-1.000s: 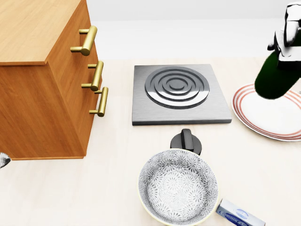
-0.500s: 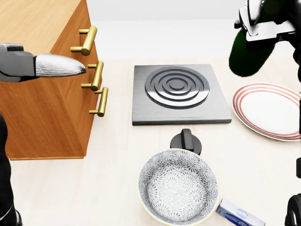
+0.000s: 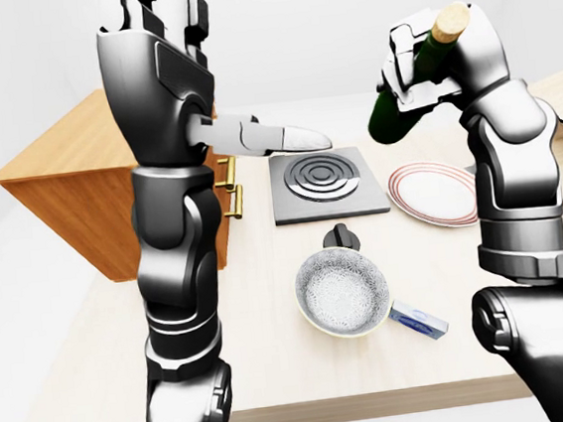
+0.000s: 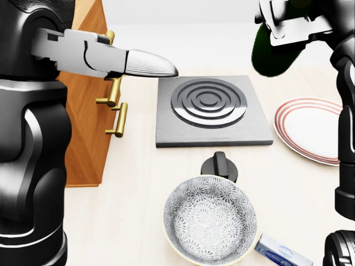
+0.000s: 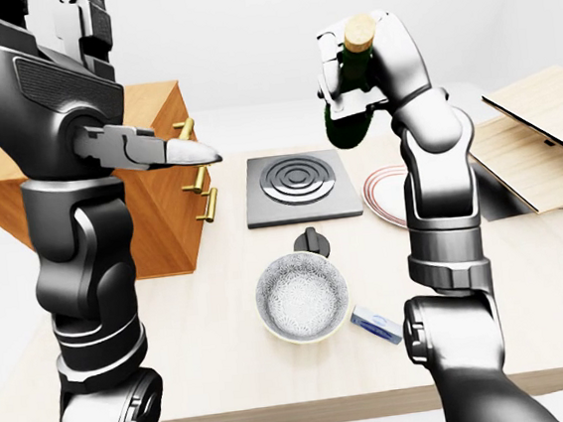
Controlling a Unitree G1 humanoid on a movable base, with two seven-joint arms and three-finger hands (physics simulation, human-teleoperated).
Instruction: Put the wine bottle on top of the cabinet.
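Dark green wine bottle (image 3: 411,84) is being carried high, the right hand (image 3: 436,56) gripping its neck, and I think it is needing a leftward move over the cabinet (image 3: 64,177), while the left hand (image 3: 259,135) is pointing with straight fingers, holding nothing.

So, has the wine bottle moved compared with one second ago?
Yes. In the head view the wine bottle has shifted left and up, from over the plate toward the hob.
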